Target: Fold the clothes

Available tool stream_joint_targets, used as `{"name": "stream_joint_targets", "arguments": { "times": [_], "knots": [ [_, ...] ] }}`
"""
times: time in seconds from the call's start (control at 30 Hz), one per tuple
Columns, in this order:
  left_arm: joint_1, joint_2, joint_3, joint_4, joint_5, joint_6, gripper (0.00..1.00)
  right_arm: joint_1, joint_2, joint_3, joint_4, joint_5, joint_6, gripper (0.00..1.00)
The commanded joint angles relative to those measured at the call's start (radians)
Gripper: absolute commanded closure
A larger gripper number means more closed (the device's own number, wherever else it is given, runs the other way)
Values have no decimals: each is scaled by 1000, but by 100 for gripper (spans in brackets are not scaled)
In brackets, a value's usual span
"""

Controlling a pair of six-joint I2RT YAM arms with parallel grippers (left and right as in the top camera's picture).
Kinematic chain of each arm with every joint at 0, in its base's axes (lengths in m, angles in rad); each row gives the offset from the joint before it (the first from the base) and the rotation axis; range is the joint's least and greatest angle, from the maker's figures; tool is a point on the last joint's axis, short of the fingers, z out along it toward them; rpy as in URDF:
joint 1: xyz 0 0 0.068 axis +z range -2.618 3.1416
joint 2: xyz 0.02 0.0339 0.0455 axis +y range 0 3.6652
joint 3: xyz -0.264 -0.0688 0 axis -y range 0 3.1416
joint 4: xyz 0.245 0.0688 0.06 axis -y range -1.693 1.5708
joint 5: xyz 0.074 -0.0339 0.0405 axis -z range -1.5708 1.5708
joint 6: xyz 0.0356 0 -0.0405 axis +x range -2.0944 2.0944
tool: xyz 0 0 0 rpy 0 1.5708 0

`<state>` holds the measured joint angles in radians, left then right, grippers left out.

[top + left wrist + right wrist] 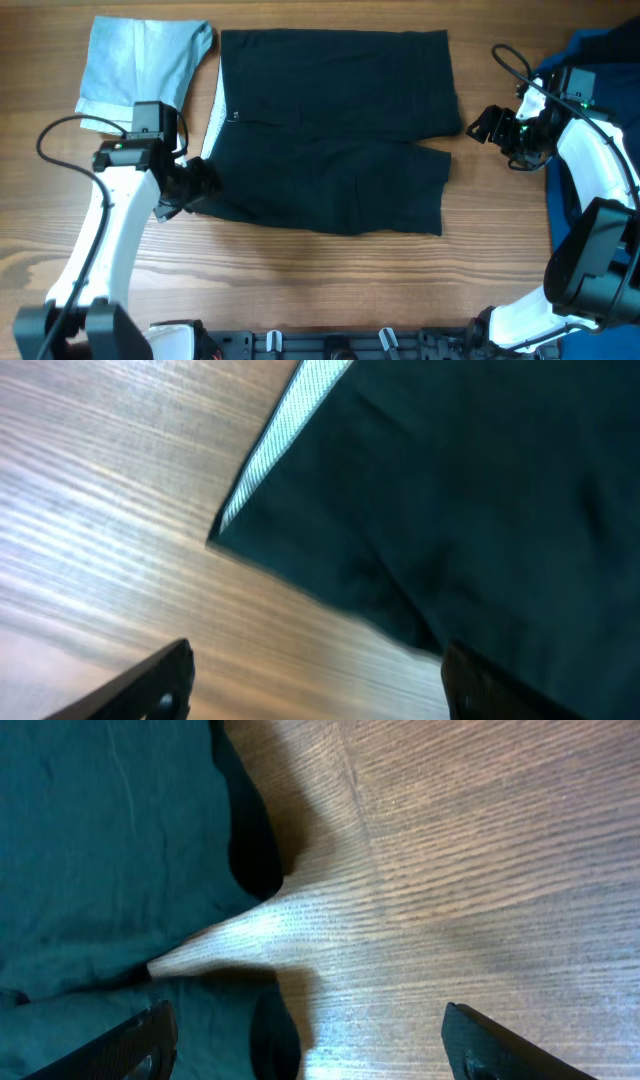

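The clothes in hand are black shorts (335, 130) lying flat across the middle of the wooden table, with a white inner strip (213, 115) along the left edge. My left gripper (190, 188) sits at the shorts' lower left corner. In the left wrist view its fingers stand wide apart over bare wood, open (315, 660), with the shorts (480, 490) and white strip (285, 435) just beyond. My right gripper (490, 125) hovers just off the shorts' right edge. It is open (305, 1020), with the cloth's edge (100, 840) near its left finger and nothing held.
A pale blue garment (140, 65) lies at the back left, touching the shorts' left edge. A navy garment (600, 50) is heaped at the back right behind the right arm. A black rail (330, 345) runs along the table's front edge.
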<state>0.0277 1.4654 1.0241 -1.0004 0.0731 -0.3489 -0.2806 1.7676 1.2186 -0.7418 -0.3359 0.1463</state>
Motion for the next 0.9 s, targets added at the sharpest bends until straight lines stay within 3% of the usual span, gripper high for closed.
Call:
{"name": "stream_joint_targets", "arguments": {
  "times": [0.0,0.17,0.23,0.27,0.3,0.37,0.43,0.53,0.63,0.8,0.87],
  "knots": [
    [45,121,-43,131,-47,4,29,-2,11,1,0,6,10,14],
    [78,240,-43,262,-69,56,33,-2,11,1,1,6,11,14],
    [78,264,-43,247,-20,56,47,-2,11,1,0,6,10,14],
    [78,265,-43,219,22,56,71,-2,11,1,0,6,10,14],
    [78,262,-43,174,35,50,87,-2,11,1,-3,6,10,15],
    [83,261,-43,61,-29,-5,96,-2,11,1,-20,6,0,16],
    [98,261,-43,-7,-206,-118,96,-1,11,1,-37,-33,-49,20],
    [105,261,-43,21,-156,-134,94,-1,11,1,-71,-99,-95,25],
    [106,261,-40,51,-142,-130,65,7,11,0,-103,-101,-94,28],
    [92,159,74,43,-70,-130,59,69,11,-21,-138,-174,-87,29],
    [87,76,131,53,-70,-130,48,92,11,-64,-129,-171,-7,24]
  ]
}}
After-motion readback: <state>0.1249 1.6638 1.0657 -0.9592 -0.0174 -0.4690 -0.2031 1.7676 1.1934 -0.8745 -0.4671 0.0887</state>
